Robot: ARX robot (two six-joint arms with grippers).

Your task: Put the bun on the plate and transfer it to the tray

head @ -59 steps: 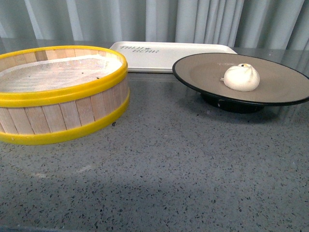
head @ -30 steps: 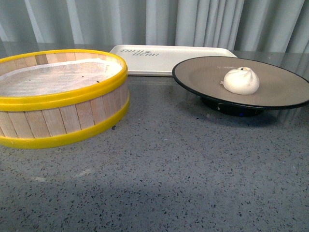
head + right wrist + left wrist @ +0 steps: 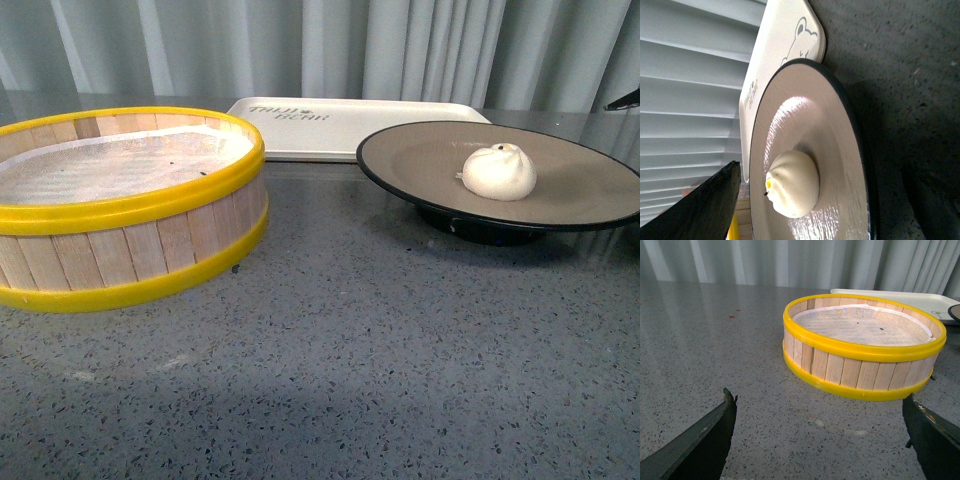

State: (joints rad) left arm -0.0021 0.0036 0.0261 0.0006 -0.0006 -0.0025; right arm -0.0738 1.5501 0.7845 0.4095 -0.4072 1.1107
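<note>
Behind the plate [image 3: 420, 160], tray [image 3: 350, 125] partly hidden; left pincer [image 3: 820, 396] released, right pincer [image 3: 715, 205] unclear.

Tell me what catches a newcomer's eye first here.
The big round wooden steamer basket with yellow rims dominates the left. On the right, a small cream-white pleated bun sits on a wide tan-brown plate with a black rim; an off-white rectangular tray lies behind them.

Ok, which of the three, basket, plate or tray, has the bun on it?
The black-rimmed brown plate: the bun sits on it. The yellow-rimmed basket holds only a liner; the white tray shows none.
</note>
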